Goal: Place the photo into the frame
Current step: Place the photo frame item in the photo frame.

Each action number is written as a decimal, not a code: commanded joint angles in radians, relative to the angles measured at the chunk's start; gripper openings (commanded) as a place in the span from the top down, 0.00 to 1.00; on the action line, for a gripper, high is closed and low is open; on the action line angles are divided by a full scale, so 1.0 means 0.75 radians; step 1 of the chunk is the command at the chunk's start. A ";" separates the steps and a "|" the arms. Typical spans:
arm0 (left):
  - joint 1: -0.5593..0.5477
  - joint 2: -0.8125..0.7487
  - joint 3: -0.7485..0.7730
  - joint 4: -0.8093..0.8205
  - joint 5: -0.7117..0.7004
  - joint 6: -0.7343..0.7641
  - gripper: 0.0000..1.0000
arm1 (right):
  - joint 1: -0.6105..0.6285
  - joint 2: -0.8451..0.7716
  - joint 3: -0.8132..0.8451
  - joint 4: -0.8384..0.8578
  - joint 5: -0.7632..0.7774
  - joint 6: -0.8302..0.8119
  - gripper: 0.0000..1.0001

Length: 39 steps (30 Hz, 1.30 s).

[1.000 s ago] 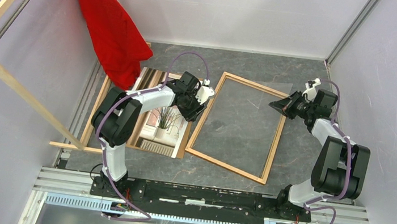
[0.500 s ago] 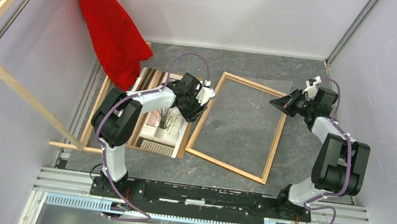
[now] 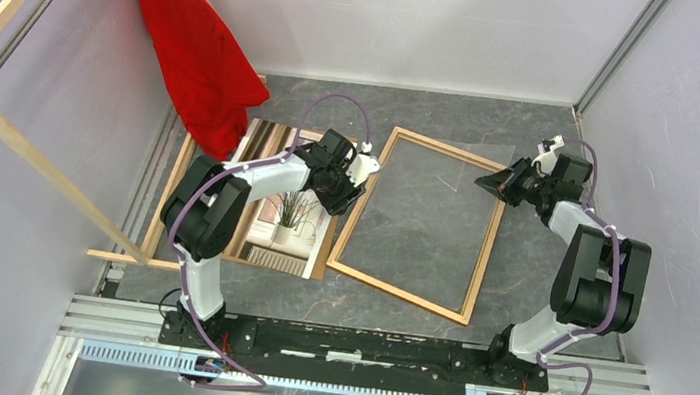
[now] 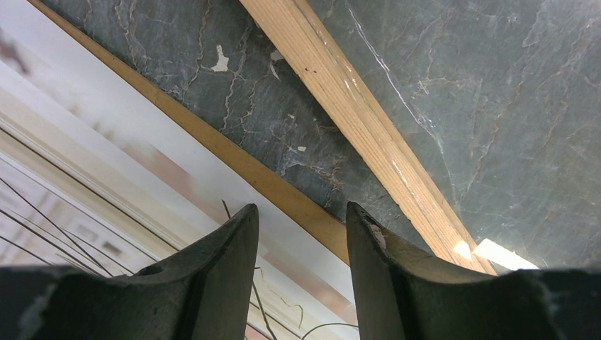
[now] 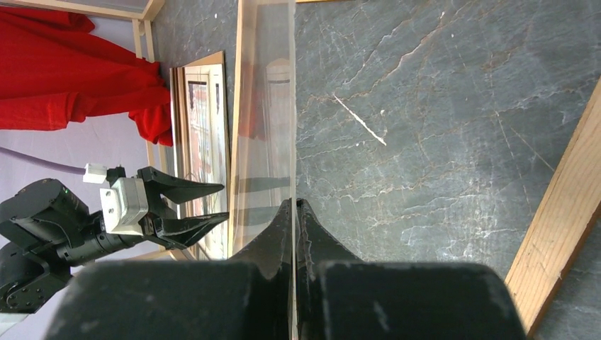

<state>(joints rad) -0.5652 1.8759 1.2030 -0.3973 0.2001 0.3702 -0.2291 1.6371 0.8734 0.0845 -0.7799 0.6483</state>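
Note:
The photo [image 3: 289, 212] of a spiky plant lies flat at the left on a brown backing board [image 3: 323, 255]. The empty wooden frame [image 3: 395, 293] lies to its right, with the table showing through. My left gripper [image 3: 352, 190] is open and low over the photo's right edge. In the left wrist view my left gripper [image 4: 301, 216] straddles the photo [image 4: 106, 177] and the board edge [image 4: 234, 159], beside the frame rail [image 4: 368, 120]. My right gripper [image 3: 491, 184] is shut on a clear sheet [image 3: 448, 184] held over the frame. The right wrist view shows this grip [image 5: 293, 205] on the sheet [image 5: 269, 106] edge-on.
A red cloth [image 3: 197, 53] hangs from a pale wooden slat rack [image 3: 11, 136] at the back left, close behind the photo. Grey walls close in the table on three sides. A metal rail [image 3: 358, 345] runs along the near edge.
My right arm has shifted slightly while still gripping the clear sheet. My left gripper has stayed open over the photo's right edge.

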 commanded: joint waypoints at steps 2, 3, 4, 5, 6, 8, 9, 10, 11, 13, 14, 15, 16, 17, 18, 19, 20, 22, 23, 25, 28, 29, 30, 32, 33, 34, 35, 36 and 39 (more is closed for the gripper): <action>-0.023 -0.037 -0.021 -0.019 0.023 0.047 0.45 | 0.000 0.048 0.078 0.022 0.017 -0.018 1.00; -0.025 -0.036 -0.021 -0.020 0.023 0.048 0.45 | 0.001 0.054 0.080 0.021 0.017 -0.017 1.00; -0.027 -0.035 -0.020 -0.020 0.021 0.048 0.45 | 0.000 0.063 0.082 0.018 0.017 -0.017 1.00; -0.029 -0.034 -0.019 -0.019 0.020 0.049 0.45 | 0.001 0.070 0.085 0.012 0.017 -0.021 1.00; -0.030 -0.034 -0.019 -0.019 0.017 0.051 0.45 | 0.000 0.077 0.089 0.000 0.021 -0.026 1.00; -0.032 -0.032 -0.017 -0.020 0.013 0.056 0.45 | -0.001 0.095 0.107 -0.053 0.035 -0.047 1.00; -0.034 -0.032 -0.015 -0.019 0.009 0.058 0.45 | 0.000 0.108 0.122 -0.094 0.055 -0.065 1.00; -0.034 -0.032 -0.015 -0.020 0.008 0.059 0.45 | 0.000 0.121 0.140 -0.147 0.069 -0.086 1.00; -0.037 -0.033 -0.014 -0.020 0.008 0.059 0.45 | -0.001 0.127 0.148 -0.170 0.070 -0.096 1.00; -0.036 -0.031 -0.017 -0.019 0.006 0.061 0.45 | 0.001 0.126 0.143 -0.173 0.072 -0.100 1.00; -0.037 -0.030 -0.016 -0.019 0.005 0.061 0.45 | 0.000 0.123 0.142 -0.180 0.081 -0.107 1.00; -0.038 -0.032 -0.016 -0.019 0.004 0.064 0.45 | -0.001 0.119 0.142 -0.185 0.088 -0.111 1.00; -0.038 -0.031 -0.015 -0.018 0.001 0.063 0.45 | 0.000 0.118 0.143 -0.190 0.092 -0.115 1.00; -0.040 -0.030 -0.015 -0.018 0.000 0.066 0.45 | 0.000 0.118 0.148 -0.196 0.096 -0.119 1.00; -0.039 -0.029 -0.015 -0.019 0.000 0.067 0.45 | 0.000 0.118 0.149 -0.196 0.096 -0.119 1.00; -0.040 -0.030 -0.015 -0.019 0.001 0.067 0.45 | 0.000 0.120 0.149 -0.193 0.093 -0.116 1.00; -0.040 -0.029 -0.017 -0.019 0.000 0.067 0.45 | 0.000 0.123 0.150 -0.194 0.096 -0.113 1.00; -0.042 -0.032 -0.022 -0.014 -0.001 0.069 0.45 | 0.000 0.128 0.152 -0.187 0.095 -0.109 1.00; -0.042 -0.033 -0.026 -0.010 -0.003 0.069 0.45 | 0.001 0.130 0.151 -0.181 0.092 -0.107 1.00; -0.042 -0.034 -0.028 -0.010 -0.005 0.071 0.45 | 0.000 0.134 0.158 -0.186 0.091 -0.110 1.00; -0.043 -0.034 -0.031 -0.005 -0.009 0.071 0.45 | 0.000 0.147 0.176 -0.205 0.088 -0.123 1.00; -0.044 -0.033 -0.030 -0.004 -0.007 0.071 0.45 | 0.000 0.152 0.181 -0.204 0.086 -0.122 1.00; -0.045 -0.034 -0.032 -0.001 -0.007 0.071 0.45 | -0.001 0.156 0.187 -0.204 0.083 -0.124 1.00; -0.046 -0.033 -0.033 -0.001 -0.005 0.070 0.45 | 0.000 0.170 0.205 -0.205 0.075 -0.121 1.00; -0.047 -0.033 -0.033 -0.001 -0.007 0.071 0.45 | 0.001 0.175 0.211 -0.194 0.069 -0.117 1.00; -0.048 -0.034 -0.033 -0.001 -0.008 0.070 0.45 | 0.003 0.173 0.209 -0.172 0.062 -0.109 1.00; -0.048 -0.032 -0.033 0.000 -0.009 0.072 0.45 | 0.005 0.168 0.203 -0.144 0.047 -0.099 1.00; -0.049 -0.031 -0.033 0.000 -0.011 0.073 0.45 | 0.009 0.159 0.190 -0.086 0.023 -0.086 1.00; -0.048 -0.026 -0.035 0.004 -0.016 0.075 0.45 | 0.020 0.119 0.149 0.022 -0.009 -0.056 1.00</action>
<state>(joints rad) -0.5869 1.8744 1.1973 -0.3893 0.1810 0.3836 -0.2253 1.7645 0.9905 -0.0410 -0.7422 0.5827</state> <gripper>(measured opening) 0.550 0.009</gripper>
